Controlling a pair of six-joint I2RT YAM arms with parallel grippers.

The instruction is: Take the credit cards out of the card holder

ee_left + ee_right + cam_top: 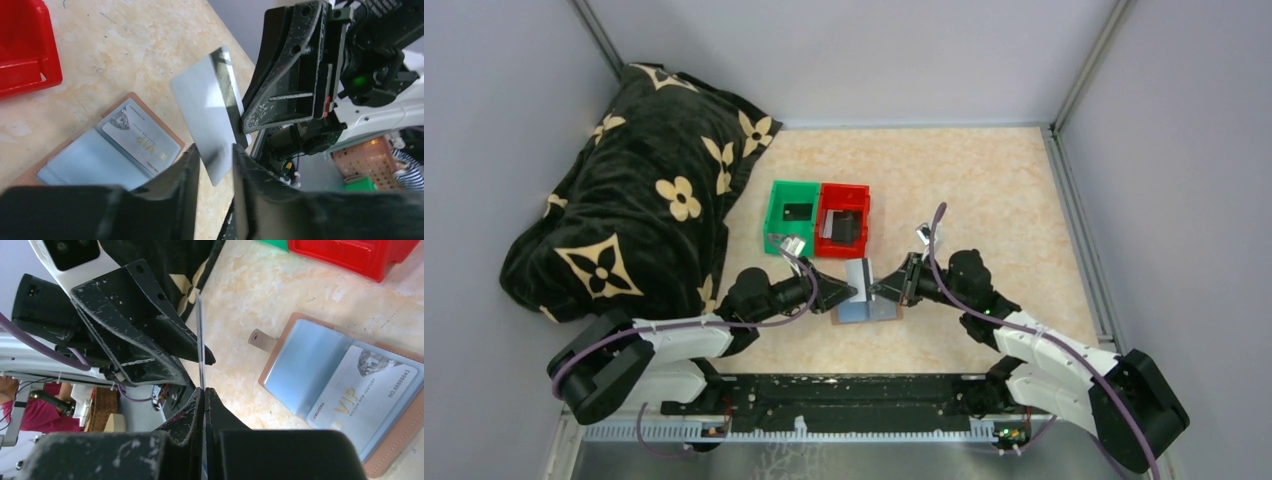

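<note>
The card holder (871,308) lies open on the table, tan outside with pale blue pockets. It also shows in the left wrist view (85,162) and the right wrist view (305,357). A silver VIP credit card (367,390) sits in its pocket (141,140). My right gripper (204,390) is shut on a plain grey card (207,107) and holds it nearly flat above the holder (857,275). My left gripper (215,155) is open, and a corner of the card is between its fingers. The two grippers (844,293) (887,289) face each other.
A green bin (776,225) and a red bin (860,240) stand side by side behind the holder, each with a dark card inside. A black blanket with tan flowers (624,200) is piled at the back left. Grey walls close the table in.
</note>
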